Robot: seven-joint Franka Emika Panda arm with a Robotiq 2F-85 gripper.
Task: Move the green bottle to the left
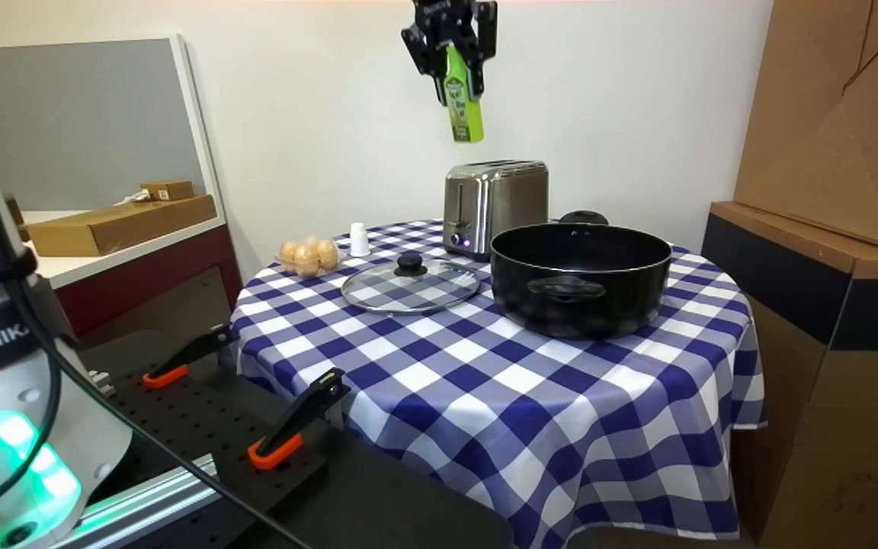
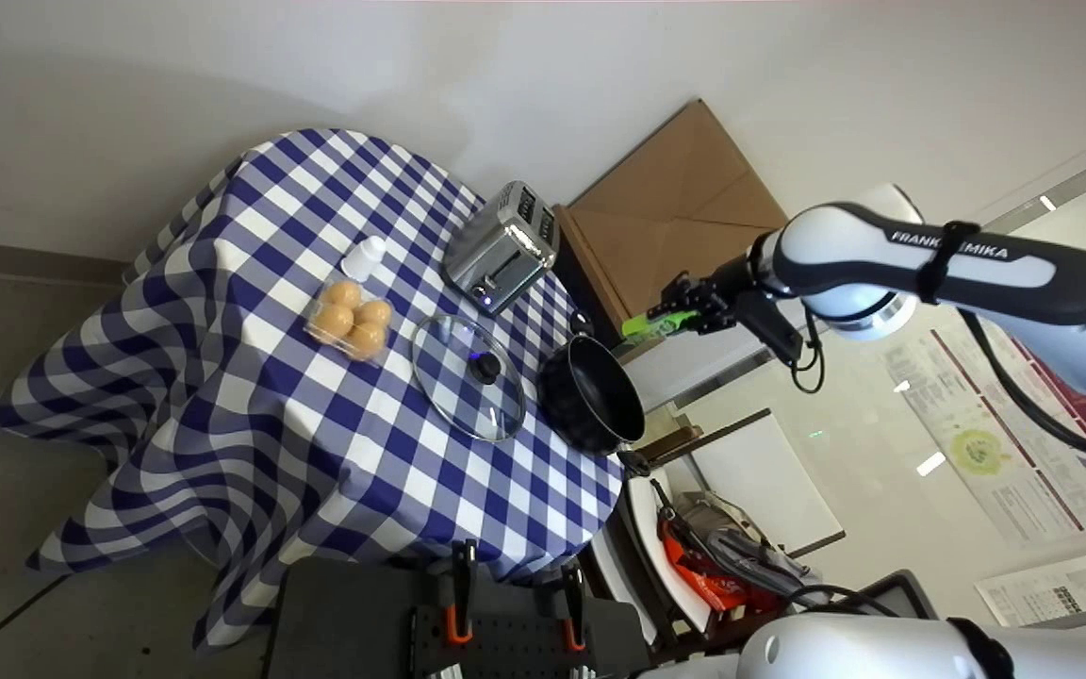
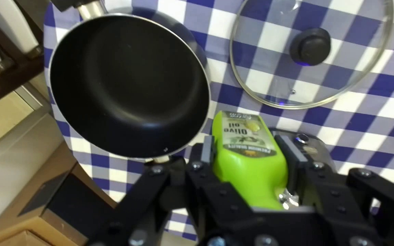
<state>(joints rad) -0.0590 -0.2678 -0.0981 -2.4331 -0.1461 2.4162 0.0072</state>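
Nearest in wrist view: black two-fingered end effector (image 3: 249, 148) pinching slim lime-green plastic bottle (image 3: 248, 174), slightly tilted, raised well clear of the blue-and-white checked tabletop (image 1: 408, 358). On it, going back in an exterior view: round black pot (image 1: 622, 301), black-knobbed clear glass lid (image 1: 410, 288) just beside it, oval light-brown eggs (image 1: 306, 258), small white tapered container (image 1: 359, 242), boxy silver metal toaster (image 1: 496, 206).

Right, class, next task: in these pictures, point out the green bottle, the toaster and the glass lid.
Green bottle (image 3: 250, 165), wrist view: on the bare plastic of its body.
Toaster (image 1: 509, 203), in an exterior view: on its shiny metal side.
Glass lid (image 2: 485, 368), in an exterior view: on its black knob.
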